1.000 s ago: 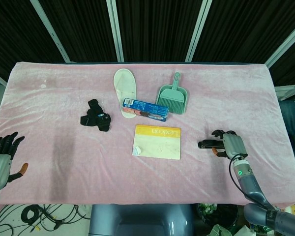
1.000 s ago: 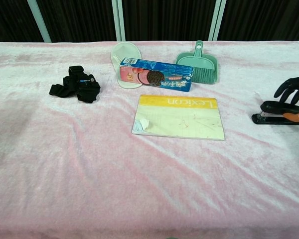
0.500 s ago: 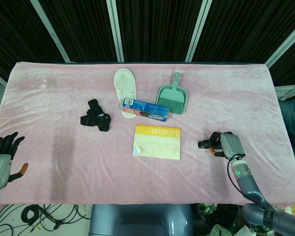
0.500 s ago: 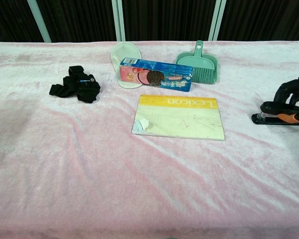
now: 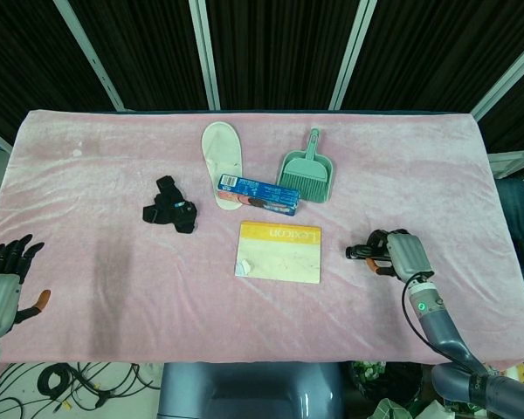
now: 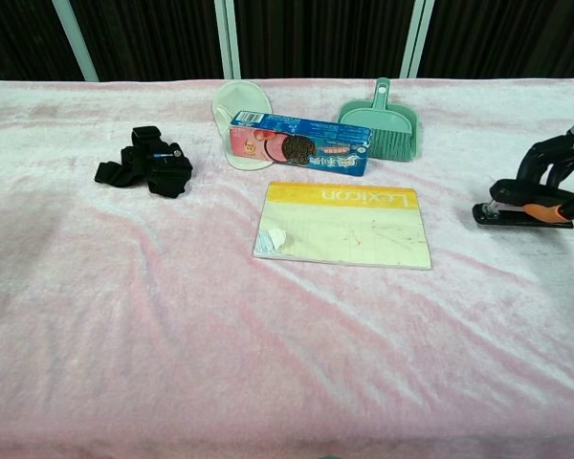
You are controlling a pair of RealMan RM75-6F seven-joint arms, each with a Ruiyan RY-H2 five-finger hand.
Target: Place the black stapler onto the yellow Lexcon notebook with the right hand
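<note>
The black stapler (image 6: 505, 212) (image 5: 360, 253) is held low over the pink cloth at the right, gripped by my right hand (image 6: 553, 174) (image 5: 395, 252), whose fingers curl over its top. The yellow Lexcon notebook (image 6: 344, 224) (image 5: 279, 251) lies flat in the middle of the table, a short way left of the stapler, with a small white scrap on its lower left corner. My left hand (image 5: 2, 284) hovers over the table's front left corner, fingers spread and holding nothing.
Behind the notebook lie a blue biscuit box (image 6: 299, 143), a green dustpan brush (image 6: 383, 122) and a white slipper (image 6: 237, 110). A black strap bundle (image 6: 145, 161) sits at the left. The table (image 6: 172, 325) is covered in pink cloth.
My right hand closed its fingers over the stapler and shifted it slightly left toward the notebook. The left hand stayed still.
</note>
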